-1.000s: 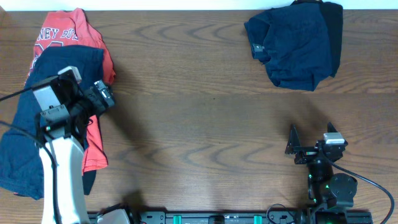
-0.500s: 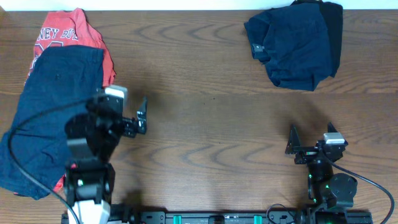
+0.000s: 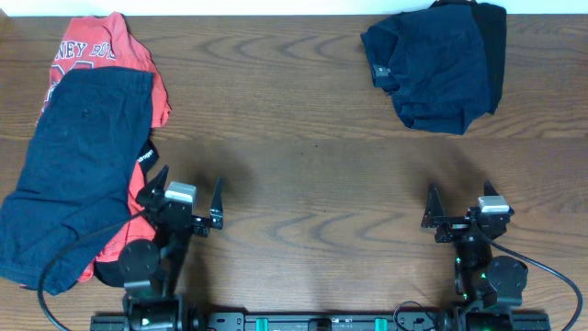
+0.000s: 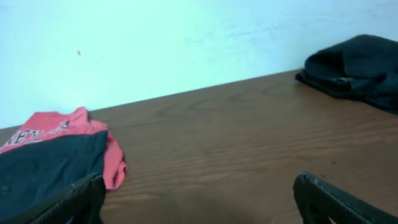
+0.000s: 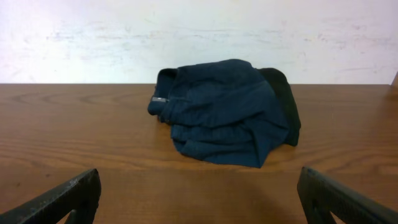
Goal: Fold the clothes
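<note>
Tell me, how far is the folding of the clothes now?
Nothing looks folded yet. Nothing is in hand: the left gripper and right gripper are open and empty. Left to do: the spread navy shorts lying over the red T-shirt, and the rumpled navy shorts with the black garment.

Navy shorts (image 3: 78, 175) cover most of the red T-shirt (image 3: 130, 39), hiding part of its lettering (image 3: 90, 48).
</note>
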